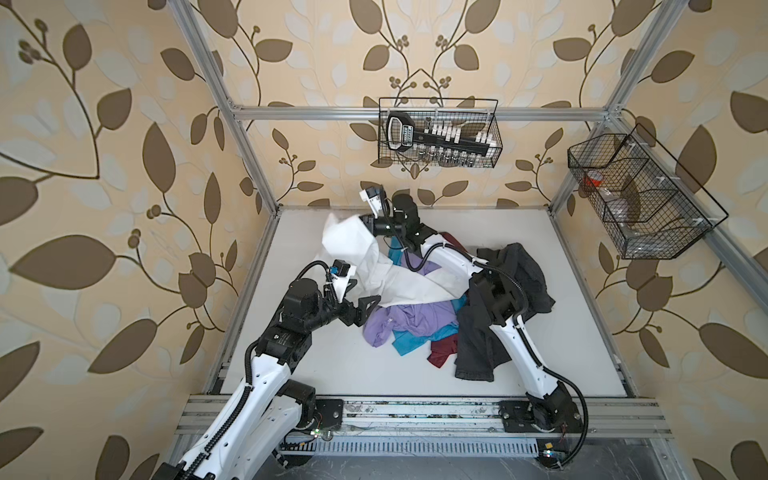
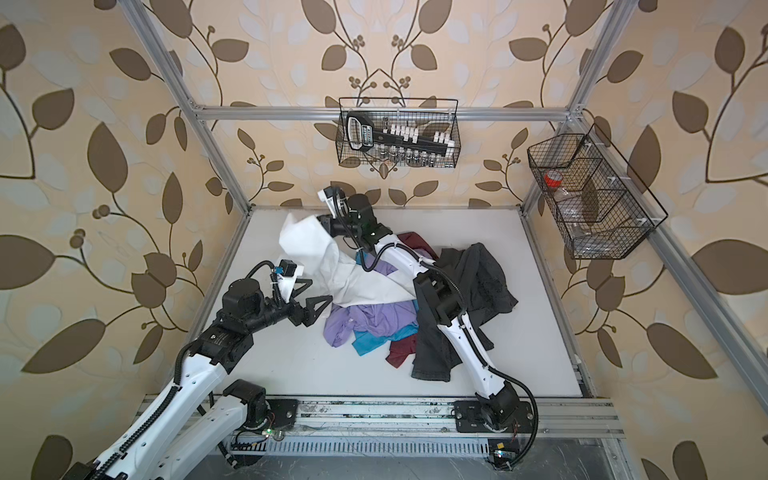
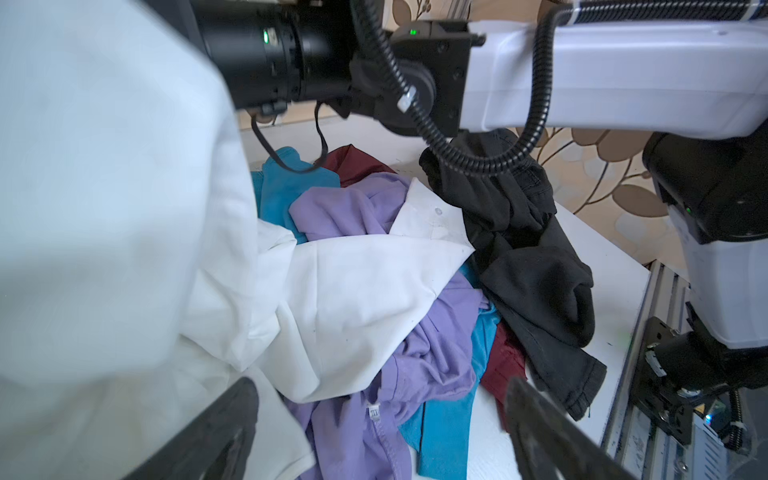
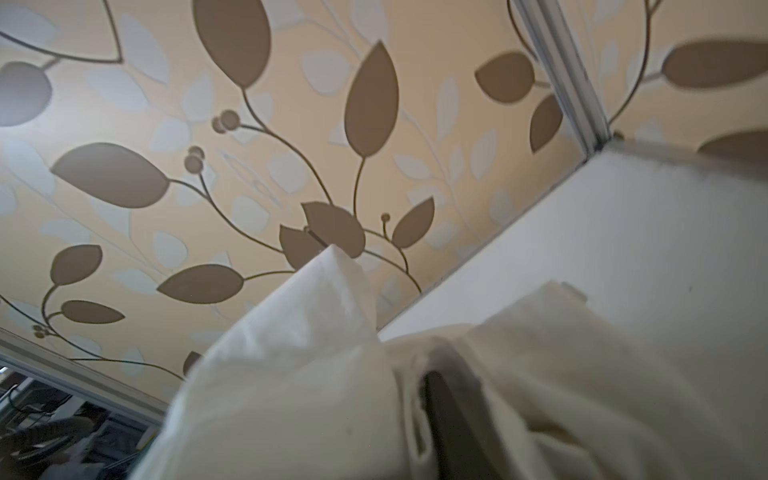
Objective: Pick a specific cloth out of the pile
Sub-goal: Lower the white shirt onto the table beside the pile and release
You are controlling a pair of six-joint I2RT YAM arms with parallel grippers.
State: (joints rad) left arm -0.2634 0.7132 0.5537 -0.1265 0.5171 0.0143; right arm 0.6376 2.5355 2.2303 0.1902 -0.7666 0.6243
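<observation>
In both top views the large white button-up shirt of thin woven cloth (image 1: 365, 266) rises from the heap of grey, lilac, turquoise and maroon garments (image 1: 415, 328) up to the right hand (image 1: 368, 221). The left hand (image 1: 360, 297) is spread and empty, just beside the shirt's lower fold.

The left wrist view alone shows a buttoned doubled edge (image 3: 432, 220), likely the firmest hold on such light, limp fabric.

The right wrist view shows cloth wrapping one finger (image 4: 449, 415); whether it is pinched, I cannot tell.
</observation>
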